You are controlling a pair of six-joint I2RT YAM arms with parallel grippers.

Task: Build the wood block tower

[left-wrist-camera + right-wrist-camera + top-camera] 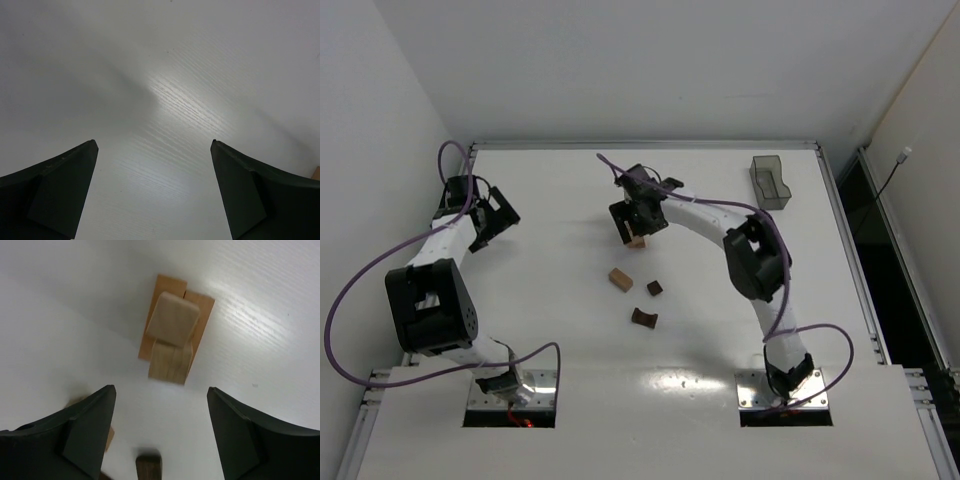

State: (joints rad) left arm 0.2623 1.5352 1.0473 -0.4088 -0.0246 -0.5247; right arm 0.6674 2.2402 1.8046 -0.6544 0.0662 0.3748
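Your right claw (160, 388) hangs spread over the started tower (172, 335)
It stands mid-desk (550, 300), tan block (172, 320) on flat pieces (202, 305); loose blocks (620, 279) lie nearer for stacking. Your left claw (154, 141), also spread, idles left, out of the way.

The wood block tower (172, 335) is a pale tan cube on warmer orange-tan flat pieces, on a white desk (260, 315) with faint wood grain. Near the tower lie a light tan block (620, 279), a dark brown cube (654, 288) and a dark brown arch piece (643, 319). The left hand (154, 142) and right hand (161, 388) are black, the arms (705, 215) white, the cables (350, 290) purple, the bin (770, 182) clear grey.
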